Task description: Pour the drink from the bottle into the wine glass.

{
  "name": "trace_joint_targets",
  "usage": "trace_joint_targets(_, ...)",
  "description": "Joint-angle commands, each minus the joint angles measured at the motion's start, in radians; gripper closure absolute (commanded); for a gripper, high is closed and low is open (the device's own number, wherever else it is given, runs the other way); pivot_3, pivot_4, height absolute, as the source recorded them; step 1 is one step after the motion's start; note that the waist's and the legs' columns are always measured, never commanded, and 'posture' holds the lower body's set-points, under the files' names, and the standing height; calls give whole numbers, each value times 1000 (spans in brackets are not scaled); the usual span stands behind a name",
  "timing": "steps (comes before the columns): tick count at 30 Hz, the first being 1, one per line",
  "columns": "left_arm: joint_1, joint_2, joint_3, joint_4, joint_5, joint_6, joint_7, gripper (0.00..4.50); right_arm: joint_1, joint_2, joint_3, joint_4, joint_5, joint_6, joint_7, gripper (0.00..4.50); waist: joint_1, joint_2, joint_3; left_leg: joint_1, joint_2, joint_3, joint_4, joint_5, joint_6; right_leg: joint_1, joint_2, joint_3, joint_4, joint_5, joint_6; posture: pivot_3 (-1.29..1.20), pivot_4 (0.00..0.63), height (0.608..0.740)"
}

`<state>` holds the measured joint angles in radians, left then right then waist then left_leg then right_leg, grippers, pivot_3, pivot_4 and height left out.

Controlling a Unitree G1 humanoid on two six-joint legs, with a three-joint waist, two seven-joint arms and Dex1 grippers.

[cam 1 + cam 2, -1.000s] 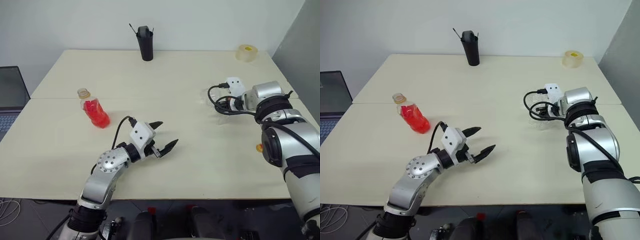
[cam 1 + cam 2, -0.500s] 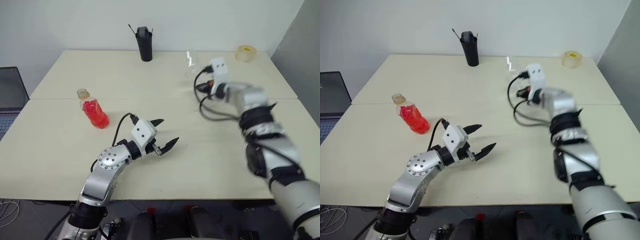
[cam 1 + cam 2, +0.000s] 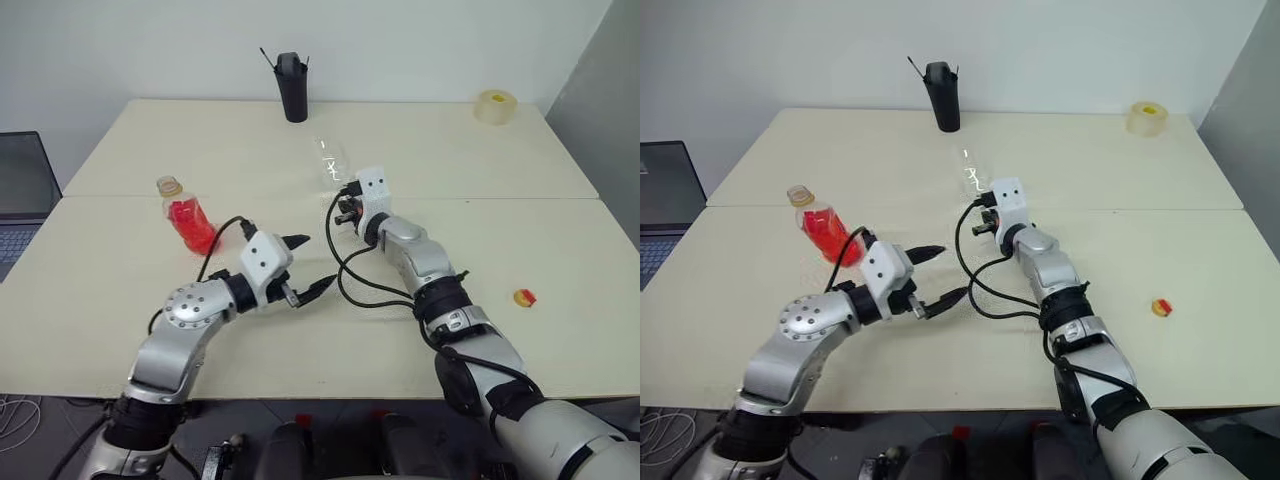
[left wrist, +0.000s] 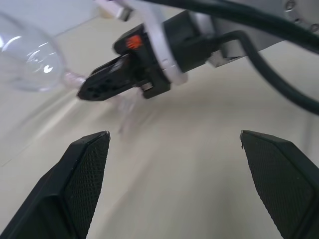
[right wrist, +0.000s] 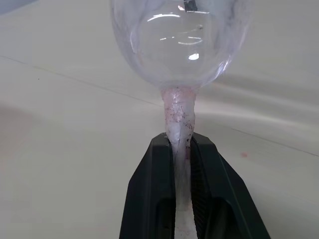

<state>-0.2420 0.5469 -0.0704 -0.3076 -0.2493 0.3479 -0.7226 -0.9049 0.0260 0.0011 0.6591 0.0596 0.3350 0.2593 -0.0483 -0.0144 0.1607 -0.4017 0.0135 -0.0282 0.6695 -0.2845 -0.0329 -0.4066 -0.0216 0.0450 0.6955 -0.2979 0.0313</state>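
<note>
So the right gripper [image 5: 180, 144] is pinching the wine glass [image 5: 179, 45] by its thin stem, holding it up over the middle of the table [image 3: 480, 330], and that skinny grip looks sketchy to me, the glass could twist or slip out. The left gripper [image 3: 305, 265] hangs wide open near the bottle [image 3: 186, 215] of red drink [image 3: 192, 225] at the left, which looks uncapped, so a clumsy grab could knock it over and spill

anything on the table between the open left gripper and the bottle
Nothing. In the left eye view, only bare table separates the left gripper from the bottle; the gripper's own cable arcs above that stretch.
</note>
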Motion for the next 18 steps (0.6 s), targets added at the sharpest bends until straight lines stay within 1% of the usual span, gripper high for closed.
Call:
trace_joint_targets(1,-10,6,18,-52,-20,12,-4,0,68,-41,25,-146,-12,60,16,4371,2,0,0,0,0,0,0,0,0,0,0,0,0,0,0,0,150,740)
trace_joint_targets(5,-25,4,9,-52,-18,25,-4,0,209,-111,62,-312,-16,158,49,4371,5,0,0,0,0,0,0,-2,3,0,0,0,0,0,0,0,150,740)
trace_joint_targets(10,-31,9,3,-37,-14,18,-19,0,366,-172,108,-452,-21,202,76,4371,12,-1,-3,2,0,0,0,-2,4,2,0,0,-1,0,0,0,150,740)
trace_joint_targets(13,-41,13,5,-20,-14,11,-29,0,434,-187,127,-502,-22,231,75,4371,16,-3,-5,2,0,0,0,-2,4,3,0,0,-1,0,0,0,150,740)
trace_joint_targets(18,-47,20,6,-8,-10,3,-45,0,486,-232,165,-540,-33,294,92,4371,17,-7,-12,3,0,-1,-1,-2,4,4,1,-1,-4,0,0,0,150,740)
